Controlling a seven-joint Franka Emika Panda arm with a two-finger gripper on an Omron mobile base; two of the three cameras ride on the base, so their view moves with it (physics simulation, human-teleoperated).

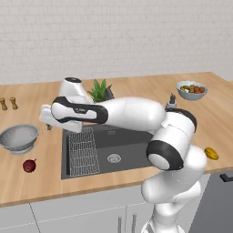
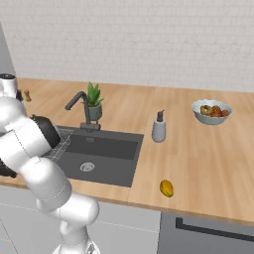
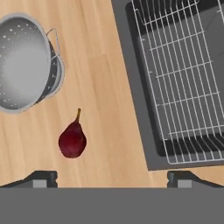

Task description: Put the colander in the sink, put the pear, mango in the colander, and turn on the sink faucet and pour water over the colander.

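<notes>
- tool (image 3: 112, 178) is spread wide and carrying nothing, hanging over the wooden surface (image 3: 103, 78) between the colander and the sink (image 3: 144, 131).
- in the hand view the colander (image 3: 25, 63) sits at about 10 o'clock, upright on the surface, well clear of the sink at 2 o'clock.
- the pear (image 3: 72, 140) lies near the colander at about 7 o'clock, not touching it.
- the mango (image 1: 211, 153) is way over on the other side of the sink; the faucet (image 2: 82, 106) is behind the basin.
- i'd say step one is grabbing the colander: go for the rim or a side handle, pinch the thin wall squarely, lift straight so it doesn't tip, and steer clear of the pear.
</notes>
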